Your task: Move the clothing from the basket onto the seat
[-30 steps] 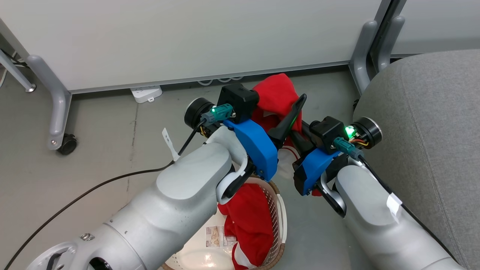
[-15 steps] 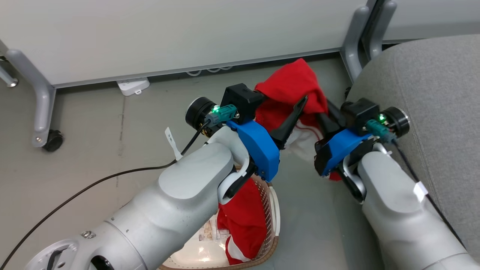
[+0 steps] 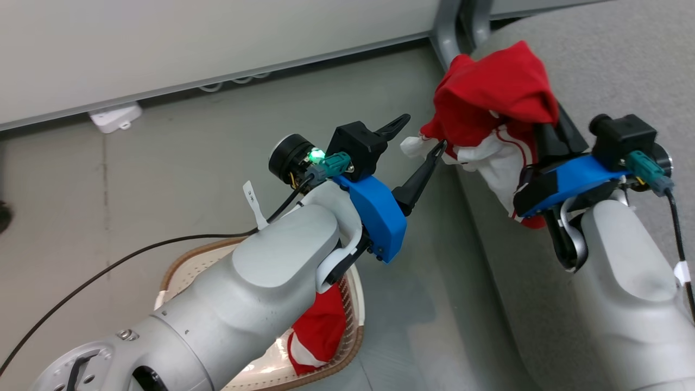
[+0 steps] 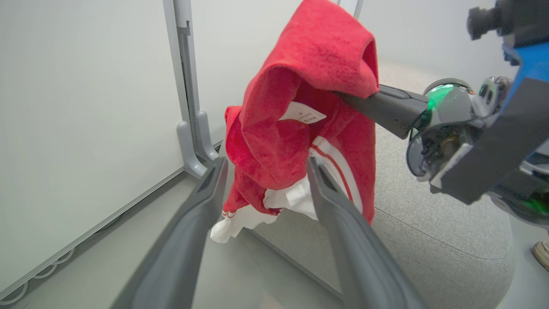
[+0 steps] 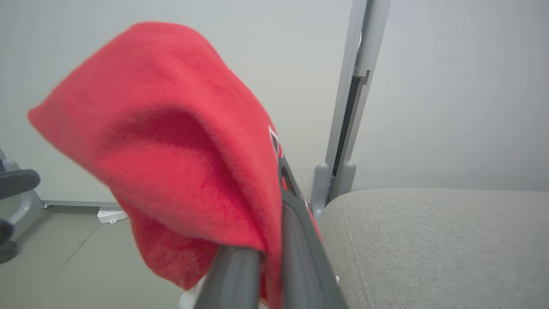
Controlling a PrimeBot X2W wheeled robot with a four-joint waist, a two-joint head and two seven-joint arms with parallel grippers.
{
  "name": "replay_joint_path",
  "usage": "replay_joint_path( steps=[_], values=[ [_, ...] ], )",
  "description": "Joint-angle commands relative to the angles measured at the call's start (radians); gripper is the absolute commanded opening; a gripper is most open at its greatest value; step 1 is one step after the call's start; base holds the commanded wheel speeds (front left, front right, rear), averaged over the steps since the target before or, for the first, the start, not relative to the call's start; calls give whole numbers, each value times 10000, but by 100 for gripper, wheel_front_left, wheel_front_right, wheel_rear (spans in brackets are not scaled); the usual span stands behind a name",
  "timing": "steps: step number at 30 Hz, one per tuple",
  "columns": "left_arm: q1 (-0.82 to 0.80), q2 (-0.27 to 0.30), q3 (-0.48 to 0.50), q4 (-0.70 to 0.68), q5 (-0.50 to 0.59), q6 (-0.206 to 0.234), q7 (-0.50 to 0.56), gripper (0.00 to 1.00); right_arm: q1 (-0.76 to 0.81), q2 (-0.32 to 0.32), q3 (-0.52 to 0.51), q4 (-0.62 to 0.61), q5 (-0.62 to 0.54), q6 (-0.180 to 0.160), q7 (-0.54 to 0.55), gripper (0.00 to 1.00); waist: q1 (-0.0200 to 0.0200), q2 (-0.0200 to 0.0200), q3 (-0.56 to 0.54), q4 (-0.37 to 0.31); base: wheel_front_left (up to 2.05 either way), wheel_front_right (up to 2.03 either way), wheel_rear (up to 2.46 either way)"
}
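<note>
The clothing [image 3: 494, 92] in play right now is a bright red garment, hanging in the air at the near edge of the seat [image 3: 597, 54], with the right gripper [image 3: 549, 133] pinching a bunched fold of it. To do this bit well, I'm thinking the arm should be reaching further in over the cushion before letting go, since the white tail is dangling on the floor side and could be pulling everything off that rounded edge. Fabric's looking soft and floppy, red with white trim and thin red stripes, a label showing inside the fold. The left gripper [image 3: 425, 130] is hovering spread and empty just beside the trim. Another red piece [image 3: 320, 331] is lying in the basket [image 3: 182, 258] below.
</note>
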State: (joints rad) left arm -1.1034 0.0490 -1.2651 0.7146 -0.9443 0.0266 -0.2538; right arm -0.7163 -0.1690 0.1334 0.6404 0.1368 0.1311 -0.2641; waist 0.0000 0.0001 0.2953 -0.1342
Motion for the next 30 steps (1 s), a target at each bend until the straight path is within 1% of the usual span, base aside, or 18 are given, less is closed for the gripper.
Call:
replay_joint_path(
  steps=[1,11,17,24,30],
  values=[
    [-118,27,-18,7,44,-1,-29,100,214,-29,-205,-182,-58,-7,-7,0,0,-1,240,-403,0,0,0],
    [-182,32,-110,35,401,-93,-16,100,998,-285,-1437,-1420,-125,-7,-9,0,0,-1,682,-1542,0,0,0],
    [-75,29,-143,107,564,-123,40,100,1645,-194,-2012,-2073,-124,-7,-7,0,0,-1,874,-2110,0,0,0],
    [39,32,-156,73,763,-175,132,100,2436,80,-2559,-2664,-77,-7,-7,0,0,-1,1093,-2569,0,0,0],
    [19,32,-166,106,873,-210,150,100,2740,262,-2716,-2877,-86,-7,-7,0,0,-1,1248,-2759,0,0,0]
  ],
)
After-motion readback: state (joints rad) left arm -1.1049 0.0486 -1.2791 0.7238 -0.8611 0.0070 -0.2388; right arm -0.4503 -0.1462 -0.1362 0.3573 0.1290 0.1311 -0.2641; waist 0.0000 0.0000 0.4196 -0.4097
